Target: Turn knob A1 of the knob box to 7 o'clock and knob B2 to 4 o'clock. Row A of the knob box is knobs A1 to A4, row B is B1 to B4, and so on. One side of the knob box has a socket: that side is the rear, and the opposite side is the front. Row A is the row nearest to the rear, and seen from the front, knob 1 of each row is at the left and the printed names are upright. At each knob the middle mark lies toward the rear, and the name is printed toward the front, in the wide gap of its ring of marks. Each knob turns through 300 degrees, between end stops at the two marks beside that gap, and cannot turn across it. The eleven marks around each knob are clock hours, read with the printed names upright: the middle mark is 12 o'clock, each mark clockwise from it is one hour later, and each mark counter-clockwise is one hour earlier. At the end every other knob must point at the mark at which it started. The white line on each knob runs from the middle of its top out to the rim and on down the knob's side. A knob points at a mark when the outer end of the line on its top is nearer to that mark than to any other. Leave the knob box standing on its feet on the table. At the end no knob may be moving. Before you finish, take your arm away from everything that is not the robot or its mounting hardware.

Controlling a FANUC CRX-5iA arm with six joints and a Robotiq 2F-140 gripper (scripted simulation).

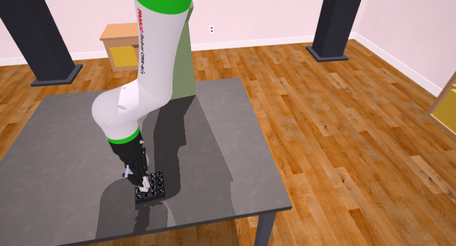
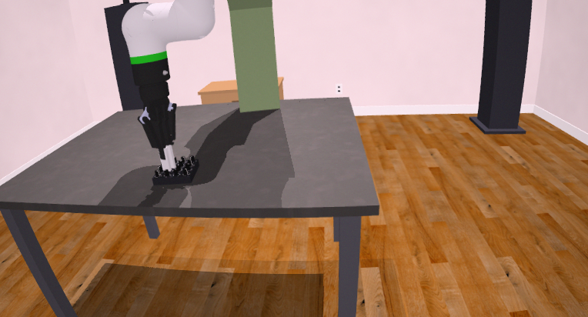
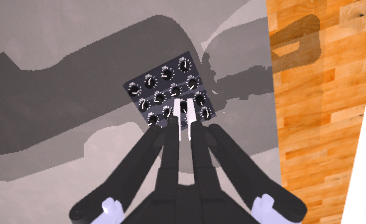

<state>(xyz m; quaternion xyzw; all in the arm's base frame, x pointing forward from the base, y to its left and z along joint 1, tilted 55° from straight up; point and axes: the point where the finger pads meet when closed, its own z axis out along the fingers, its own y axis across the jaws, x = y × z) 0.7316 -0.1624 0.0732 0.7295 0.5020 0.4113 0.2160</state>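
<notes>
The black knob box (image 1: 150,197) (image 2: 177,178) (image 3: 157,88) stands flat on the dark table (image 1: 223,132) (image 2: 312,158), near its front edge. It carries a grid of small black knobs with white lines. My gripper (image 1: 144,185) (image 2: 166,167) (image 3: 183,107) reaches down onto the box, tilted. Its two white fingertips are shut on one knob (image 3: 183,105), which in the wrist view is second from the box's right edge and in the second row from the near side. The printed names are too small to read. The fingers hide the middle of the nearest row.
The arm's green base column (image 1: 186,68) (image 2: 252,51) stands at the back of the table. The table's edge (image 3: 267,75) runs close to the box on the right in the wrist view, with wooden floor (image 3: 314,100) beyond it.
</notes>
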